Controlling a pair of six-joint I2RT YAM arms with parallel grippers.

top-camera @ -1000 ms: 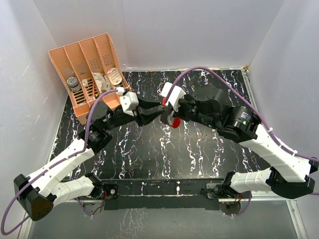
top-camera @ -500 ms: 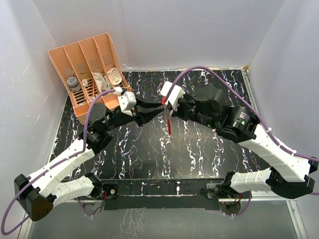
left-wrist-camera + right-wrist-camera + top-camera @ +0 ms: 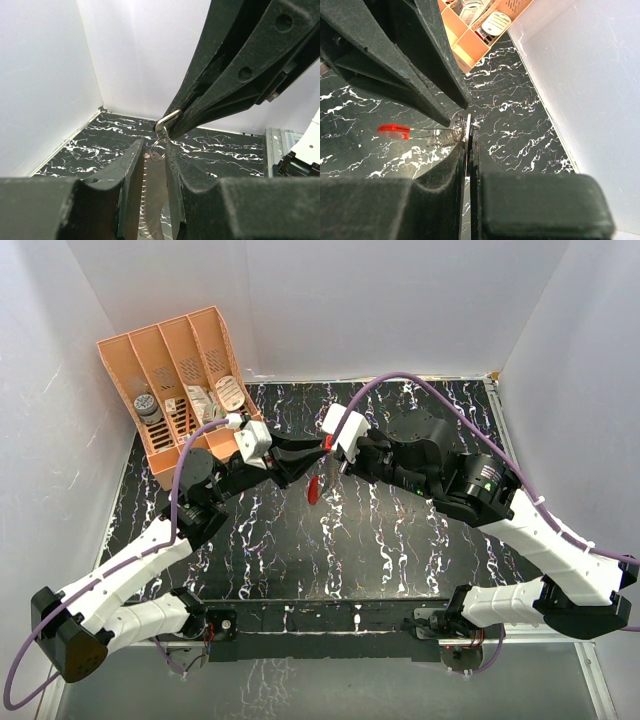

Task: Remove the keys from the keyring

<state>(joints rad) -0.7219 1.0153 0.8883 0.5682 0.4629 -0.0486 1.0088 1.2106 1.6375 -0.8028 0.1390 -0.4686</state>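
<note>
- Found right gripper [image 3: 468,144] clenched hard on the thin metal ring [image 3: 168,119] of the keyring [image 3: 313,488]. Ring wire showed edge-on between the pads in its own wrist view.
- Found left gripper [image 3: 155,146] part open and empty, close to a free-hanging flat silvery toothed piece, taken to be the key [image 3: 152,200]. Left fingers did not grip its flat faces.
- Saw the fingertips of both grippers nearly touching, tip to tip, above the dark marbled table [image 3: 380,540].
- Placed key just beyond the left fingers, just under the right fingertips, joined to the pinched ring by a small wire loop [image 3: 157,150].
- Placed the keyring's red tag [image 3: 394,131] hanging free on a thin wire, apart from both sets of fingers and held by neither. It cleared the table.
- Judged key light, stiff and smooth metal, so slippery and easy to lose. Best pinched across the flat faces, well back from the hole end.
- Judged ring springy and thin, likely to twist or pop out of a hard pinch. Best held on the wire close to the split.
- Judged tag light and free to swing, adding a small tug on the ring.
- Noted peach organiser [image 3: 128,348] at far left corner, well apart from everything above.
</note>
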